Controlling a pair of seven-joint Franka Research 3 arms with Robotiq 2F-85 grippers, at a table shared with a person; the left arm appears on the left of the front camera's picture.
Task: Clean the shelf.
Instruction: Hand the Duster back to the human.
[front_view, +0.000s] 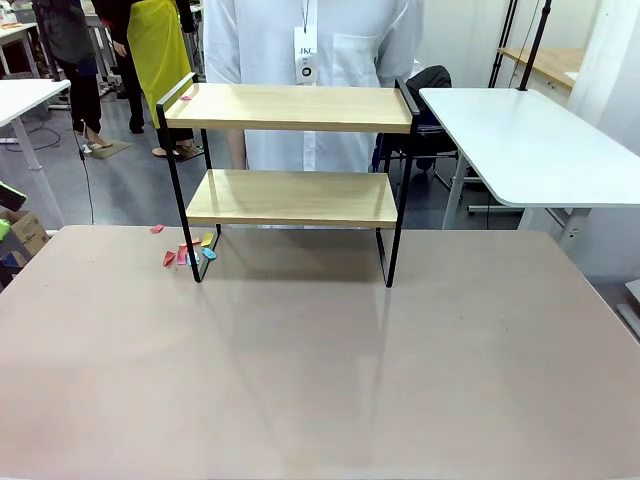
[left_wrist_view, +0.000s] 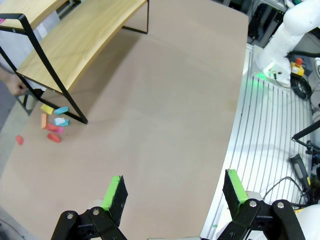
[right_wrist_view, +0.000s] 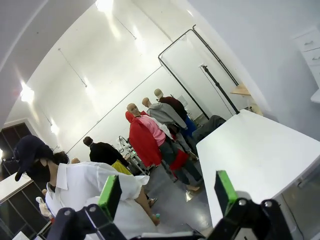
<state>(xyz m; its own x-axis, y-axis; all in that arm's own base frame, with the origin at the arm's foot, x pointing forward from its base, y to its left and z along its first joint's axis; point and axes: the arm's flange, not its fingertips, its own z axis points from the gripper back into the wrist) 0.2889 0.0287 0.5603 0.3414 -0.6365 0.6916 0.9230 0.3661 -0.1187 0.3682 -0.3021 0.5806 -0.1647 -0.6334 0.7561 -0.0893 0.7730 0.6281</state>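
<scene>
On the beige table (front_view: 320, 380) I see the shelf (front_view: 290, 198): stiff, light-looking; I'd grasp its thin black frame. Small paper scraps (front_view: 188, 252) lie by its leg. My left gripper (left_wrist_view: 175, 192) and right gripper (right_wrist_view: 167, 192) both stand apart, empty.

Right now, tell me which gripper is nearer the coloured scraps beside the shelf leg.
Left. The left gripper hangs open above the table, with the coloured scraps ahead of it by the shelf leg. The right gripper, open too, points up across the room, away from them.

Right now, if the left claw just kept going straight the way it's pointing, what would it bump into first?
Most likely the bare tabletop. The open left gripper points at it, with the shelf and paper scraps off to the side.
</scene>
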